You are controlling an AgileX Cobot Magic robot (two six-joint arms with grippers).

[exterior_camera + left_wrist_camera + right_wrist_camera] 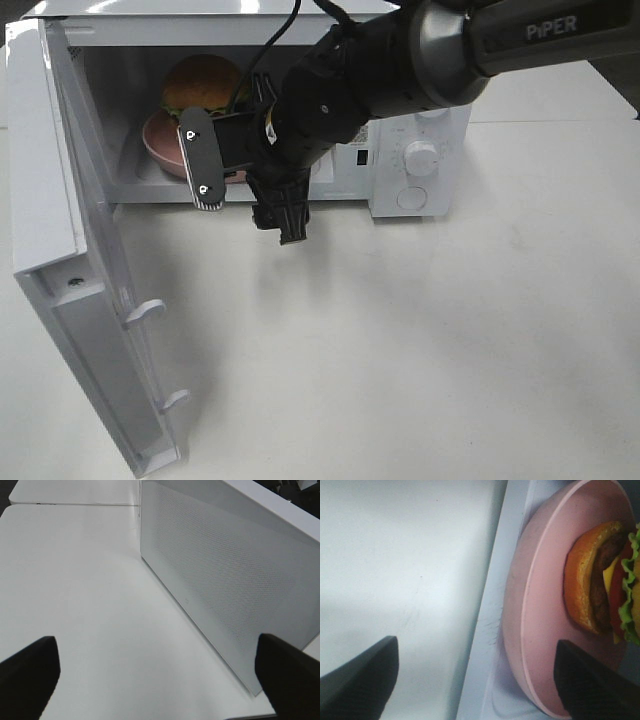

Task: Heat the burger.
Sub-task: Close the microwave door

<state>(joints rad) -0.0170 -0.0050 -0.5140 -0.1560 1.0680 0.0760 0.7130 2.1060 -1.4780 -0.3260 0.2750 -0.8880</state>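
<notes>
Exterior high gives us the microwave (420,195) at the back of the white table (420,360), with its door (50,180) swung wide open toward the left of that view. Inside the cavity sits the burger (205,85) on a pink plate (160,140), well in on the left side of the chamber. The bun top is glossy, and a frill of lettuce shows below it.

The right gripper (248,218) has reached across the middle and hangs, pointing down, at the mouth of the oven. Its fingers (200,160) are spread wide and hold nothing. In the right wrist view one finger is over the near rim of the plate and the other over the bare table in front of the cavity floor (whether the first touches the plate we cannot tell). That view also shows the burger's layers side-on: lower bun, dark patty, yellow cheese, a red slice and lettuce.

The left gripper (156,650) does not show in the high view. From its own wrist camera we see both dark fingers set far apart with only tabletop between them. Beyond them stands the perforated face of the open door.
</notes>
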